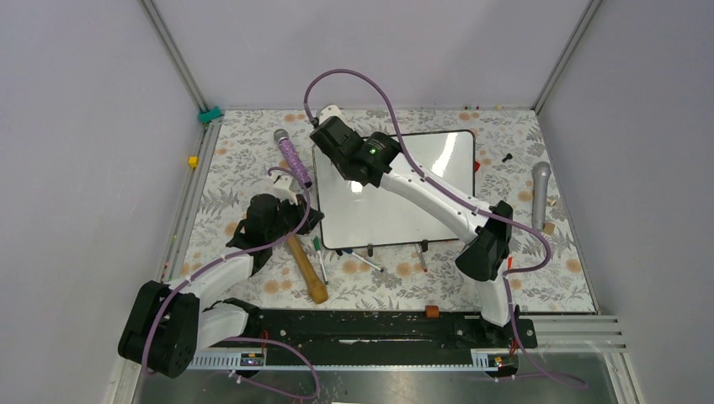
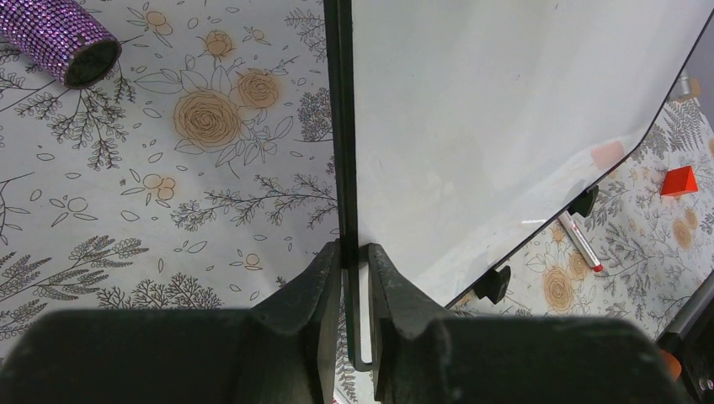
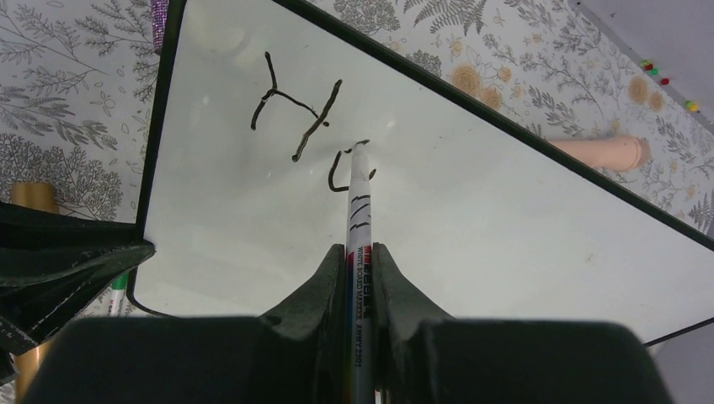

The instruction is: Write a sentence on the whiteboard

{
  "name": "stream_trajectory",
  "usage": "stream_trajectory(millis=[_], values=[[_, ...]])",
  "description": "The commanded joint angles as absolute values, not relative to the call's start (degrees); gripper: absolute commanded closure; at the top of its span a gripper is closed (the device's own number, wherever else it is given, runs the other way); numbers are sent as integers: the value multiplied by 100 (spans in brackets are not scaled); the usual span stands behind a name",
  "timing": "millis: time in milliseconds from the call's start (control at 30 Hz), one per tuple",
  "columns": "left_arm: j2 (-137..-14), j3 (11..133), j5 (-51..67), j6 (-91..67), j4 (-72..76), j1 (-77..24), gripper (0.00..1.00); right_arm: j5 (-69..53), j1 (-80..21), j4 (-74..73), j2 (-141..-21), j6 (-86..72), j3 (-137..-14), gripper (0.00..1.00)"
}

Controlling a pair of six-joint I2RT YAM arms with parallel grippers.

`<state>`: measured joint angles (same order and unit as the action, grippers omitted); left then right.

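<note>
The whiteboard point(image 1: 438, 160) is propped at a slant on the flowered table, tilted in the wrist views. My left gripper point(image 1: 310, 220) is at its near left corner, shut on the black frame point(image 2: 341, 151), one finger on each side of the edge point(image 2: 354, 257). My right gripper point(image 1: 337, 143) hovers over the board's far left corner, shut on a white whiteboard marker point(image 3: 359, 210). The marker's tip touches the white surface point(image 3: 471, 210). Of the sentence, a dark "H" point(image 3: 290, 114) and a partly drawn round letter point(image 3: 339, 175) show at the tip.
A purple sparkly microphone point(image 1: 290, 156) lies left of the board and a grey one point(image 1: 540, 194) to its right. A wooden-handled mallet point(image 1: 307, 269) and loose pens point(image 1: 370, 261) lie by the near edge. A red block point(image 2: 680, 181) sits to the right of the board.
</note>
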<state>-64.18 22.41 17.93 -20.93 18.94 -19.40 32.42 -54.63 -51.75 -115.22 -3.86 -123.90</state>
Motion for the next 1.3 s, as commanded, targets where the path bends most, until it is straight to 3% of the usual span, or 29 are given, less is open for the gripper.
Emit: stream_trajectory(millis=[0, 333, 1267], values=[[-6302, 2228, 1789, -1986, 2124, -1930, 89, 3073, -5423, -5339, -11558, -342, -12625, 100], [-6285, 2224, 1788, -1986, 2126, -1930, 89, 2753, -5423, -5346, -11543, -341, -12568, 100], [-6236, 2191, 1756, -1961, 2138, -1959, 90, 3487, -5353, -5445, -11630, -338, -12710, 100]])
